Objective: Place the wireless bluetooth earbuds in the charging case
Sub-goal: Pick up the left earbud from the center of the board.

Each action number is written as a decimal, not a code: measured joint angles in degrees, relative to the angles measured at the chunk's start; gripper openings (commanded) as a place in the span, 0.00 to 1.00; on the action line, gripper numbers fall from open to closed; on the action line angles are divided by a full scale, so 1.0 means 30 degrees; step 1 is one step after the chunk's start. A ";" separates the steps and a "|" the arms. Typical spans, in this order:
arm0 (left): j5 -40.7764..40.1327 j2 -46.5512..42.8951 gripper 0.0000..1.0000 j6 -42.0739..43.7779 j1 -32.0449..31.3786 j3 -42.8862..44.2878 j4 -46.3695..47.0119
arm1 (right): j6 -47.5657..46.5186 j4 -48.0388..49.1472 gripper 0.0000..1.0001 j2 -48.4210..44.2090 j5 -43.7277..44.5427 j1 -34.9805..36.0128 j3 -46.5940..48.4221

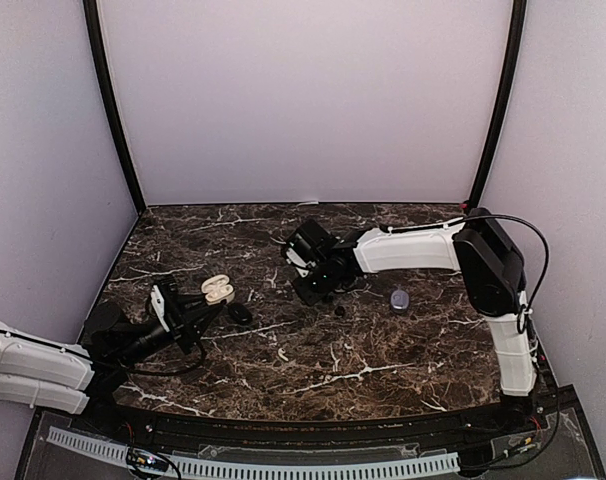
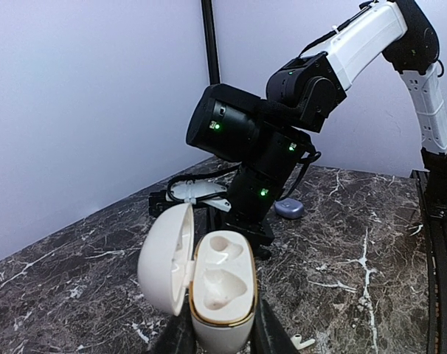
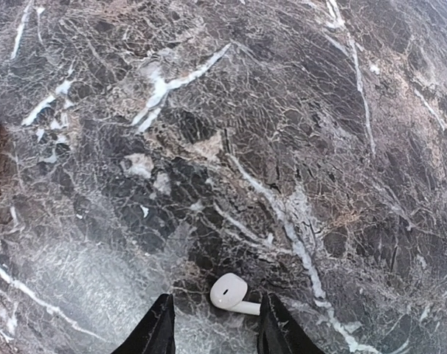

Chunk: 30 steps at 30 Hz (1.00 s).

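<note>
1. Walls (image 1: pixel 303 100), plain and pale lilac, stand at the back and on both sides.
2. The desk (image 1: pixel 383 360) is a dark brown marble slab with white veins, and the loose things rest on it.
3. The right arm (image 1: pixel 408 248), white with black joints, reaches from the right edge toward the middle of the desk with its wrist bent down. The left arm (image 1: pixel 43 360), of the same make, lies low along the near left side.
4. The left end effector (image 2: pixel 222 332) has its two black fingers pressed against the lower body of a white oval charging case (image 2: pixel 222 291) with a gold rim. It holds the case upright. The lid is swung open to the left and the two moulded wells face up.
5. The right end effector (image 3: pixel 217 296) points down at the desk with its fingers spread. One finger stands on each side of an earbud, and they are not pinching it.
6. A black oval case (image 1: pixel 240 312) lies closed on the desk just right of the left end effector.
7. A small lilac rounded case (image 1: pixel 400 298) sits on the desk in front of the right forearm.
8. A white stemmed plastic earbud (image 3: pixel 231 293) lies on its side on the marble between the right fingers. Its bulb is nearer the left finger and its stem points at the right one. I cannot tell whether it touches that finger.
9. A second white earbud (image 2: pixel 305 341) lies on the desk near the gripped case, to its right in the left wrist view.
</note>
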 measured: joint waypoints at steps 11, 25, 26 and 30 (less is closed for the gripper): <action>0.0117 0.0073 0.20 0.0000 0.0007 0.0000 0.0015 | -0.0408 -0.0321 0.30 0.1137 0.0248 -0.0124 0.1056; 0.0117 0.0073 0.20 0.0007 0.0007 0.0000 0.0007 | -0.0182 -0.1115 0.26 0.1596 0.0823 -0.0131 0.1559; 0.0117 0.0073 0.20 0.0007 0.0007 0.0000 0.0007 | -0.0160 -0.1151 0.24 0.1596 0.0816 -0.0131 0.1559; 0.0109 0.0073 0.19 0.0007 0.0007 0.0000 0.0000 | -0.0007 -0.1246 0.18 0.1603 0.0699 -0.0146 0.1574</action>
